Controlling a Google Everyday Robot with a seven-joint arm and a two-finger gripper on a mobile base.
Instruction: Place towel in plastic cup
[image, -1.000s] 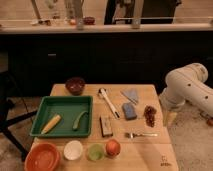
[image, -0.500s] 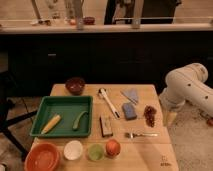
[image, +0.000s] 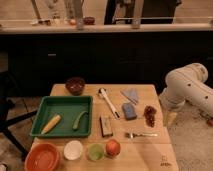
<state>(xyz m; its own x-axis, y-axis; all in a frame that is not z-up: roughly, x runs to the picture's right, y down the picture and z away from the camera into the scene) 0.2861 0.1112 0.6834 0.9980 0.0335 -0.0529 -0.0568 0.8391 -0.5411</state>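
The towel, a thin pale grey-blue cloth folded to a triangle, lies flat at the table's back right. The plastic cup, translucent light green, stands at the front edge between a white cup and an apple-like fruit. My white arm is bent off the table's right side, away from both. My gripper is in view, open and pointing down.
A blue sponge block lies just in front of the towel. Dark red fruit, a fork, a white brush and a brown block lie mid-table. A green tray holds corn and a green vegetable. An orange bowl and a dark bowl are at left.
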